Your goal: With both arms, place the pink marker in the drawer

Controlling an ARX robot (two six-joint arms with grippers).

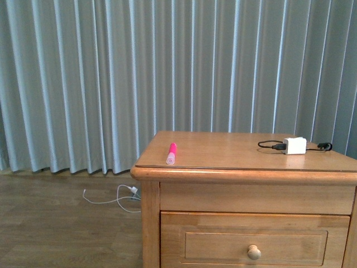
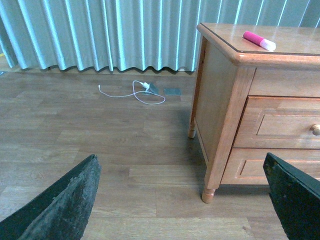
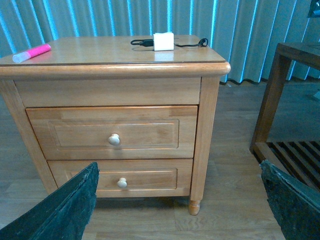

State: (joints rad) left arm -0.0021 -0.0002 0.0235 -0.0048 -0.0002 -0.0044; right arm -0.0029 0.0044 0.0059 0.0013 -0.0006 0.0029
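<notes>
Looks like a room in a home, perhaps a bedroom. Furnished with a light-brown wooden nightstand [image 3: 110, 91], its drawer [image 3: 65, 132] and lower drawer [image 3: 150, 177] each fitted with a round pale knob. Backed by pleated grey-blue curtains [image 1: 139, 67] reaching a wood-plank floor [image 2: 100, 135]. Dotted with household bits: a white charger block [image 1: 295, 146] on the nightstand, a white cable [image 2: 145, 86] on the boards. Flanked by a darker wooden side table [image 3: 272, 95].

pink marker [image 1: 172, 153] with paler cap, light-brown drawer [image 1: 212, 248], white charger block [image 1: 295, 146], grey-blue striped curtain [image 1: 111, 72].
</notes>
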